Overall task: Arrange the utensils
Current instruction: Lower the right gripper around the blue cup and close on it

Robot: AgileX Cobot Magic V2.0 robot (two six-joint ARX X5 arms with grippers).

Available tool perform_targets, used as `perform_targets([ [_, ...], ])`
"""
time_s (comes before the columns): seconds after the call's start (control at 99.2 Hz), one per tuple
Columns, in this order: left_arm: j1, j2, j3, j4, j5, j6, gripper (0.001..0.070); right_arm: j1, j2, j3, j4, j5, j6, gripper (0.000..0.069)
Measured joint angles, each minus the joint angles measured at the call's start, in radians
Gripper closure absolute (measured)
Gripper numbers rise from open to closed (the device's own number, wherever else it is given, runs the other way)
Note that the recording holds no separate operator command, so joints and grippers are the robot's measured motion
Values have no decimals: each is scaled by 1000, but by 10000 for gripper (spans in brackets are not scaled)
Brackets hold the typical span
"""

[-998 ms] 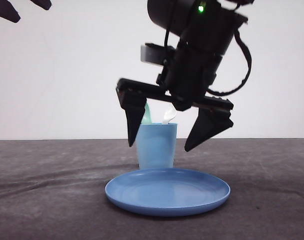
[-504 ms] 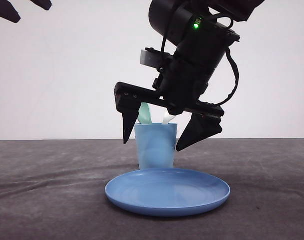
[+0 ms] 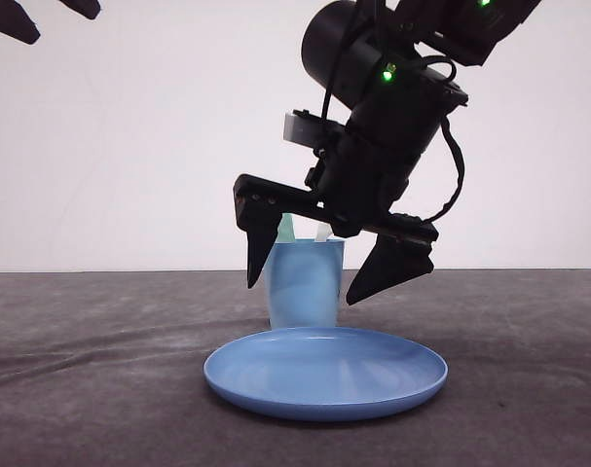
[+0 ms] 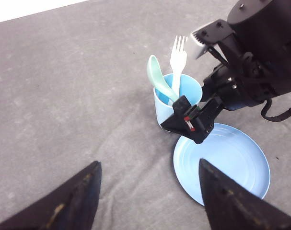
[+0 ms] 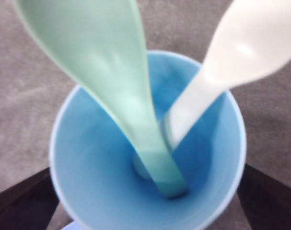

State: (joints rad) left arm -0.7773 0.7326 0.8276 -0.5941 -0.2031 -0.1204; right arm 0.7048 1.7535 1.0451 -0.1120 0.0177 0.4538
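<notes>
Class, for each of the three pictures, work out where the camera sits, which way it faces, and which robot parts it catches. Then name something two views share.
Front view: low at the table, facing forward; right hand open around the cup, plate in front.
Left wrist view: high, looking down; left hand open, the cup holding spoon and fork.
Right wrist view: directly above, looking into the cup; dark fingertips at the corners.
Shared: the cup, spoon and fork show in both wrist views.

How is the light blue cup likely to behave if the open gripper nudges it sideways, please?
The cup looks thin, light plastic, so it would probably slide or tip easily. The spoon and fork lean above its rim, likely making it top-heavy. It stands beside the plate, which might catch its base.
</notes>
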Motion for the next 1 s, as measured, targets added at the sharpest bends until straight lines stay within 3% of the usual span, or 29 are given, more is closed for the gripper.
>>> perform_targets([
  [0.807,0,0,0,7,0,1,321,-8,88,78,4,3,-12,12],
  [0.998,0,0,0,7,0,1,321,-8,88,79,6,12,-31,139],
])
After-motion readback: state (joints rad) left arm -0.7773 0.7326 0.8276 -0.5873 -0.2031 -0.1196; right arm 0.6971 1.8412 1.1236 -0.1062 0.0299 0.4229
